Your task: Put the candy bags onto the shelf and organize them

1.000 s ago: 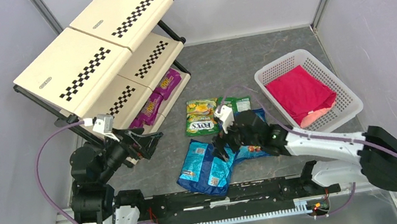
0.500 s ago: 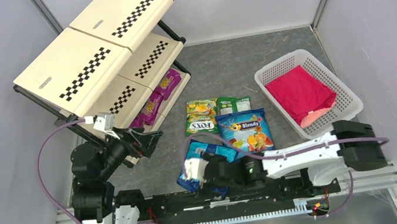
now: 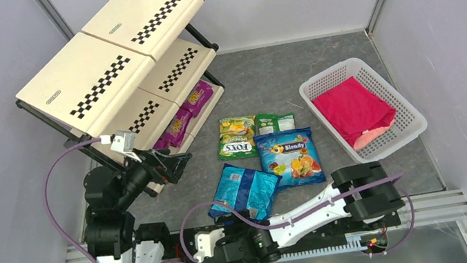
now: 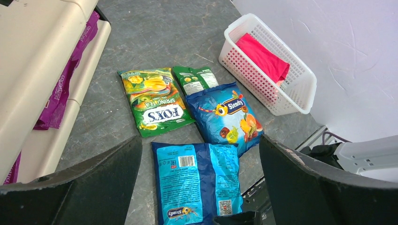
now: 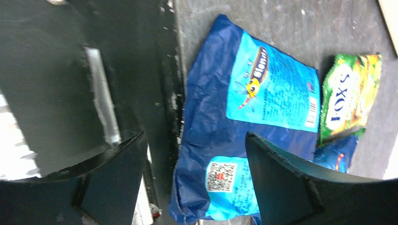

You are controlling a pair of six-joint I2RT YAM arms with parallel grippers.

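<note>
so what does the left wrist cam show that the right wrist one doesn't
Only left wrist: the white basket with the pink cloth, the purple bags and the small green bag. Only right wrist: a pale strip on the black base. Both: the blue bag lying back up and the Fox's bag, framed by an open left claw and an open right claw.

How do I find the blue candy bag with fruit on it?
Find the white lattice basket on the right. Candy bags lie to its left, and yours is the dark blue bag nearest the basket. Unlike the lighter blue bag beside it, which shows a barcode, it shows fruit and the word Slendy.
</note>
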